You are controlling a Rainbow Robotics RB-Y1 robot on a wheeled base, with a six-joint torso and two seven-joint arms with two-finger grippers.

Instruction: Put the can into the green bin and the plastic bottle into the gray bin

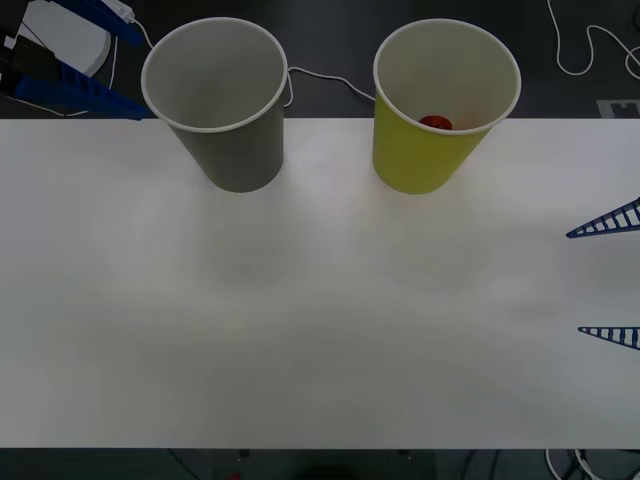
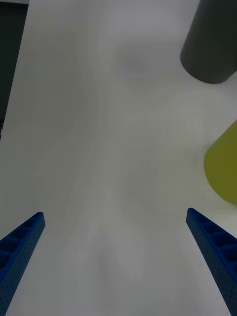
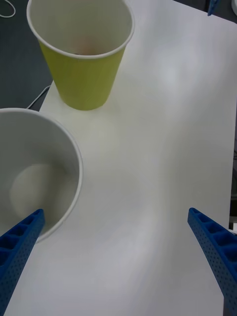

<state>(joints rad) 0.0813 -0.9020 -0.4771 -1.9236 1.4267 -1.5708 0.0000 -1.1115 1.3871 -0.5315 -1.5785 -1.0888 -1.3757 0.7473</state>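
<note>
The gray bin (image 1: 235, 155) stands at the table's far edge on the left, and the green bin (image 1: 420, 160) stands to its right. A red and orange part of the can (image 1: 435, 123) shows low inside the green bin. The plastic bottle is out of view. My left gripper (image 1: 95, 55) hovers open beyond the far-left table corner, beside the gray bin (image 3: 54, 148), with the green bin (image 3: 84, 79) farther off. My right gripper (image 1: 608, 280) is open and empty over the table's right edge. In the right wrist view its fingertips (image 2: 116, 261) point toward open white table, with the gray bin (image 2: 210, 44) and the green bin (image 2: 224, 165) off to the right.
The white table (image 1: 300, 320) spreads wide in front of both cups. White cables (image 1: 330, 80) lie on the dark floor behind the table, and a white object (image 1: 70, 35) sits at the far left.
</note>
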